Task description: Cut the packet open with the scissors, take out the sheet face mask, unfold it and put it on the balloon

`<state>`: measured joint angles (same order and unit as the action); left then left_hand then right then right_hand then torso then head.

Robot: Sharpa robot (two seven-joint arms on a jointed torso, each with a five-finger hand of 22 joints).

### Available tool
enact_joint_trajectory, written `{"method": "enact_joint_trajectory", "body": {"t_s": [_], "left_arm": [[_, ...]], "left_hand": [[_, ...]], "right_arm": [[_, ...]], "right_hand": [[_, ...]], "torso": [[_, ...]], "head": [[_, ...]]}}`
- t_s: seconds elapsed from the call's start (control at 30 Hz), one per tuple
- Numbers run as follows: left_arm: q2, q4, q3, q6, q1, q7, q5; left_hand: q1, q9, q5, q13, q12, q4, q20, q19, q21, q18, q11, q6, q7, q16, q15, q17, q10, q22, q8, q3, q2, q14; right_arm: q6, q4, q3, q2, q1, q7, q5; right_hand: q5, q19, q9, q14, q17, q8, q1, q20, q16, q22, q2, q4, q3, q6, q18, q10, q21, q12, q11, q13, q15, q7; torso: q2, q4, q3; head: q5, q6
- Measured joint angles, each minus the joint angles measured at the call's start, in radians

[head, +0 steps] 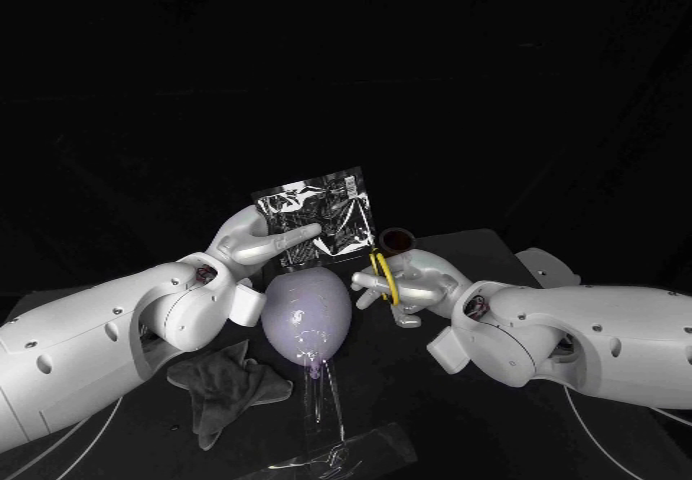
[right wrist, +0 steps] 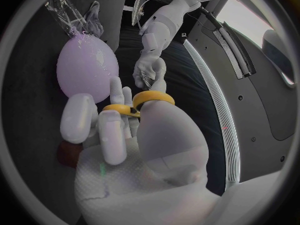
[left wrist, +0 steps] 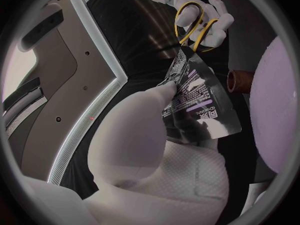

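Nearest, a dark crumpled cloth (head: 221, 385) is seen lying on the black bench (head: 462, 425), beside a clear plastic stand (head: 343, 452) on which the pale lilac balloon (head: 306, 308) appears to be carried. Just beyond the balloon, the yellow-handled scissors (head: 387, 278) are gripped by the right hand (head: 408, 283), its fingers passed through the loops. The blades are pointed at a corner of the packet (head: 320, 212), and whether they bite it cannot be told. Farther back, the silvery packet is pinched upright by the left hand (head: 260, 243), above the balloon. No cut can be made out and the packet is judged unopened. Cutting is thus the step in hand; the sheet face mask is yet to be drawn out, unfolded and laid on the balloon
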<state>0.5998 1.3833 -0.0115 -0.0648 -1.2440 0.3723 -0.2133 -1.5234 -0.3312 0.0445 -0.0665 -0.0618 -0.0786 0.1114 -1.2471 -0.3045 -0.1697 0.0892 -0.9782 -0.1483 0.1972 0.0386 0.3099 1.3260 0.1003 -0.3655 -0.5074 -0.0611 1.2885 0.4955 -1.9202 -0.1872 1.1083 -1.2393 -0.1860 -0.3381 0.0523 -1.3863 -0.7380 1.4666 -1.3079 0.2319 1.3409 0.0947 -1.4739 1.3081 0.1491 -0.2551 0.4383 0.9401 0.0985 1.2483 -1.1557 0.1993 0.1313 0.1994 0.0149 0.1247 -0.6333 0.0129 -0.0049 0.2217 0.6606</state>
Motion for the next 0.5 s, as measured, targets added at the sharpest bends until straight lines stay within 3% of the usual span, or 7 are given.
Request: {"method": "enact_joint_trajectory", "body": {"t_s": [0.27, 0.33, 0.43, 0.5], "left_arm": [[0.0, 0.0, 0.0, 0.0, 0.0, 0.001, 0.001], [0.0, 0.0, 0.0, 0.0, 0.0, 0.001, 0.001], [0.0, 0.0, 0.0, 0.001, 0.0, 0.001, 0.001], [0.0, 0.0, 0.0, 0.001, 0.0, 0.001, 0.001]], "left_hand": [[0.001, 0.0, 0.0, 0.0, 0.0, 0.0, 0.0, 0.0, 0.0, 0.0, 0.0, -0.001, -0.001, 0.0, 0.0, 0.0, 0.0, 0.0, -0.004, 0.0, -0.001, 0.0], [0.001, 0.0, 0.0, -0.001, 0.0, 0.0, 0.0, 0.0, 0.0, 0.0, 0.0, -0.001, -0.001, 0.0, 0.0, 0.0, 0.0, 0.0, -0.004, 0.0, -0.001, 0.0], [0.001, 0.0, 0.0, -0.001, 0.0, 0.0, 0.0, 0.0, 0.0, 0.001, 0.0, -0.001, -0.001, 0.0, 0.0, 0.0, 0.0, 0.0, -0.004, 0.0, -0.001, 0.0], [0.001, 0.0, 0.0, -0.001, 0.0, 0.0, 0.0, 0.0, 0.0, 0.001, 0.0, -0.001, -0.001, 0.0, 0.0, 0.0, 0.0, 0.0, -0.004, 0.0, -0.001, 0.0]], "right_arm": [[0.003, 0.0, 0.0, -0.002, 0.0, 0.0, 0.001], [0.004, 0.0, 0.0, -0.003, 0.0, 0.0, 0.001], [0.004, -0.001, 0.0, -0.006, 0.0, 0.0, 0.001], [0.005, -0.001, 0.0, -0.007, 0.0, -0.003, 0.001]], "right_hand": [[0.0, -0.003, -0.001, 0.0, -0.003, 0.0, 0.0, -0.003, 0.0, 0.0, 0.0, 0.003, -0.003, 0.001, -0.007, 0.003, -0.005, -0.001, 0.0, 0.003, 0.0, -0.001], [0.0, -0.003, -0.001, 0.0, -0.003, -0.007, 0.0, -0.003, 0.0, 0.0, 0.0, 0.003, -0.003, -0.006, -0.007, 0.008, -0.005, -0.015, -0.003, 0.004, 0.0, 0.006], [0.0, -0.003, 0.003, 0.0, -0.002, -0.031, 0.0, -0.003, 0.0, 0.0, 0.0, 0.005, -0.001, -0.04, -0.007, 0.003, -0.005, -0.052, -0.03, -0.004, -0.002, 0.021], [0.0, 0.004, 0.011, -0.001, 0.0, -0.052, -0.011, 0.004, 0.0, 0.0, -0.011, 0.009, -0.002, -0.07, -0.007, -0.014, 0.001, -0.082, -0.045, -0.014, -0.022, 0.033]], "torso": [[0.0, 0.0, -0.0001], [0.0, 0.0001, 0.0], [0.0, 0.0001, 0.0], [0.0, 0.0001, 0.0002]], "head": [[0.001, -0.001], [0.001, -0.002], [0.002, -0.003], [0.002, -0.004]]}}
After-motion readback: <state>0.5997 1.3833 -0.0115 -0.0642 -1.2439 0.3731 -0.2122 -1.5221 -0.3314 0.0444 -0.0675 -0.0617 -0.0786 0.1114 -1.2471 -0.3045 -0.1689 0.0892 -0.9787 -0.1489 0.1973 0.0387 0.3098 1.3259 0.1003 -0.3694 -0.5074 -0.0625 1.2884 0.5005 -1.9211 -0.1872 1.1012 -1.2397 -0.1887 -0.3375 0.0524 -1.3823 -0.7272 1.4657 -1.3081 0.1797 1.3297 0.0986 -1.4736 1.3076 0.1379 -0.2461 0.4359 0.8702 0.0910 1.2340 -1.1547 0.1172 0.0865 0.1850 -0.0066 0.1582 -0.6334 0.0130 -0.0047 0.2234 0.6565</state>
